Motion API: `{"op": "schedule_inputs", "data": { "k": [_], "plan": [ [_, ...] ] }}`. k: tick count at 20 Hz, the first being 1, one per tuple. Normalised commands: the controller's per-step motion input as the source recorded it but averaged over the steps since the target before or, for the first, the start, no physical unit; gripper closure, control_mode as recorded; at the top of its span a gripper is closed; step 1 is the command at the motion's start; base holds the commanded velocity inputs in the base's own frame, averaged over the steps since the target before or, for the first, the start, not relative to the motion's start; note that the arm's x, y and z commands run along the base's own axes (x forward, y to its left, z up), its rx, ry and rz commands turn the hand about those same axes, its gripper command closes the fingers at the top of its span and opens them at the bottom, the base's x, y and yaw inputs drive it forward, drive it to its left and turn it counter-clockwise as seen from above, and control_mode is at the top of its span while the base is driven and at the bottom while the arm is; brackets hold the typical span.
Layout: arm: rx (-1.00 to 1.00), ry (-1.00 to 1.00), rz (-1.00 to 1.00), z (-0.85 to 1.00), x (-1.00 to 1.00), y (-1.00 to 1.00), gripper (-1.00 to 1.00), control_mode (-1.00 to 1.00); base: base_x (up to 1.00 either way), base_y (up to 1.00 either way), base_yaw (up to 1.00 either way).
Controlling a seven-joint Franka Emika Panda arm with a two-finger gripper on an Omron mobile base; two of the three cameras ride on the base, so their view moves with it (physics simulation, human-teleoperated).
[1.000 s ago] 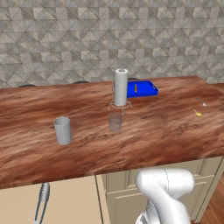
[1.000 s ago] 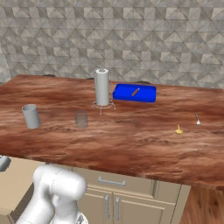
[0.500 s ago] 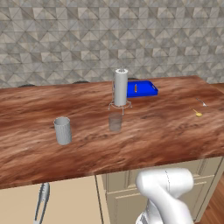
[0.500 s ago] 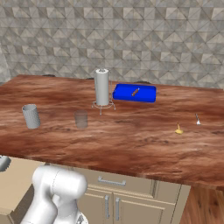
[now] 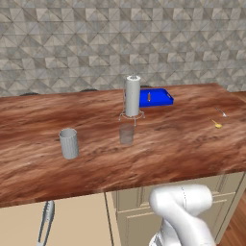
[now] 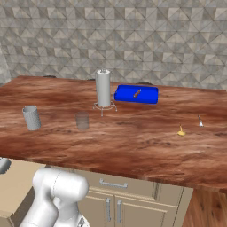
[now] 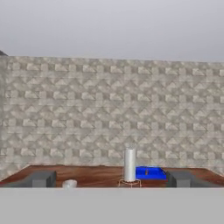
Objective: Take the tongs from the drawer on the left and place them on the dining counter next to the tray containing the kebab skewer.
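The slim grey tongs (image 5: 45, 223) lie in the pulled-out beige drawer (image 5: 79, 218) below the front left edge of the dining counter (image 5: 158, 149). One end of the tongs (image 6: 3, 165) pokes in at the left edge of the right base view, over the drawer (image 6: 15, 188). The blue tray (image 5: 154, 97) sits at the far side of the counter with the orange-brown kebab skewer (image 5: 149, 96) in it. My gripper (image 7: 111, 179) is open, its dark fingers (image 7: 41, 179) wide apart with nothing between them. It looks level across the counter at the tray (image 7: 151, 173).
A paper towel roll (image 5: 132, 96) on a wire stand rises just left of the tray. A grey cup (image 5: 68, 143) and a clear glass (image 5: 126, 133) stand nearer the front. A small yellow item (image 5: 217, 124) and a tiny silver utensil (image 5: 222, 113) lie at the right.
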Motion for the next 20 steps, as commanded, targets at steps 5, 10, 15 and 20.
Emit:
{"op": "schedule_inputs", "data": {
  "k": [5,10,15,20],
  "plan": [
    [0.23,0.12,-0.09,0.64,0.26,-0.61,-1.0,-1.0,0.0,0.0,0.0],
    [0.21,0.14,-0.09,0.68,0.41,-0.46,-1.0,-1.0,0.0,0.0,0.0],
    [0.21,0.13,-0.06,0.77,0.48,-0.36,-1.0,-1.0,0.0,0.0,0.0],
    [0.19,0.13,-0.05,0.47,0.47,-0.44,-1.0,-1.0,0.0,0.0,0.0]
  ]
}}
